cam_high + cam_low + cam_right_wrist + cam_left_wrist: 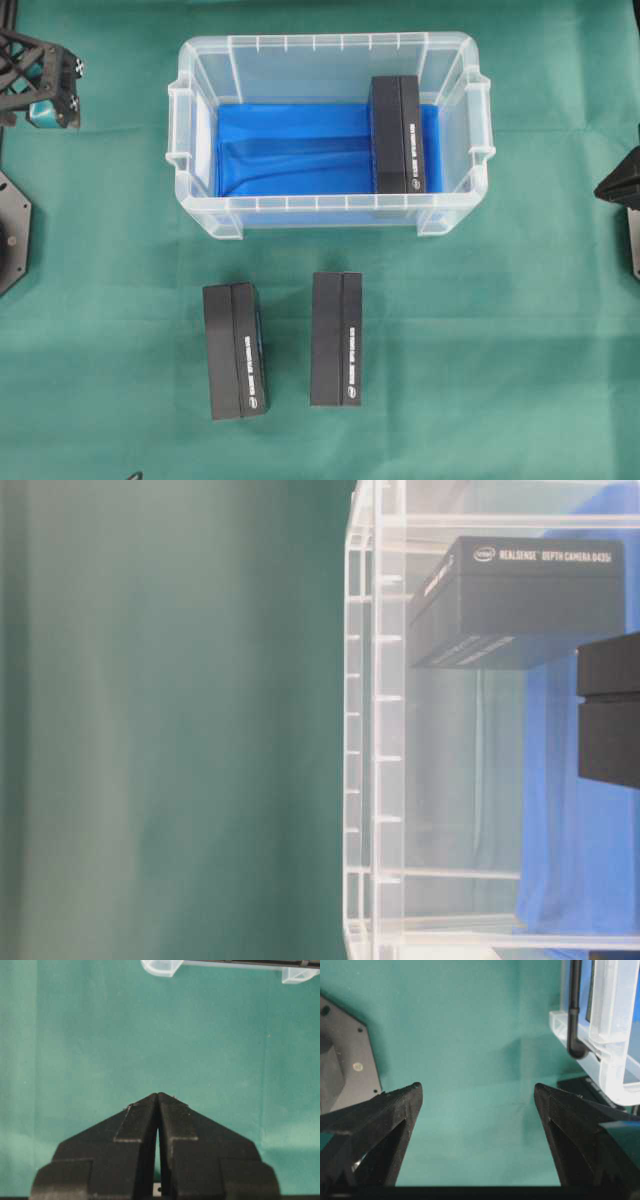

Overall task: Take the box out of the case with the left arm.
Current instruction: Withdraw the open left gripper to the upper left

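Nearest the overhead lens: two black boxes, one [235, 350] and its neighbour [335, 338], lying side by side on green cloth [500, 350], just below the case [330, 135]. Matte cardboard, long slabs, white print along one edge. Case itself clear, ribbed plastic with rim handles, glossy blue lining [290, 150] on the floor. Third box [398, 134] stands inside near the end wall at this view's right. Left gripper [50, 85] parked far off at the upper left corner, well apart from the case. Right arm [620, 190] barely showing at the right edge.

Table-level view now: box [520, 600] seen through the clear ribbed wall [375, 730], crisp corners, smooth sides. Slippery-looking faces, likely to slide from a light pinch.

Left wrist view: fingers [390, 1125] spread wide, nothing between them, only cloth below. Case corner [605, 1045] at upper right.

Right wrist view: right gripper [158, 1097] pressed fully together, holding nothing, case edge [165, 967] far ahead.

Risks, judging from here: long reach across the whole case; box near the wall, but with room for a finger on that side. Could clip the rim coming down, or drag the light case along when lifting. Could also go for a wrong box outside.
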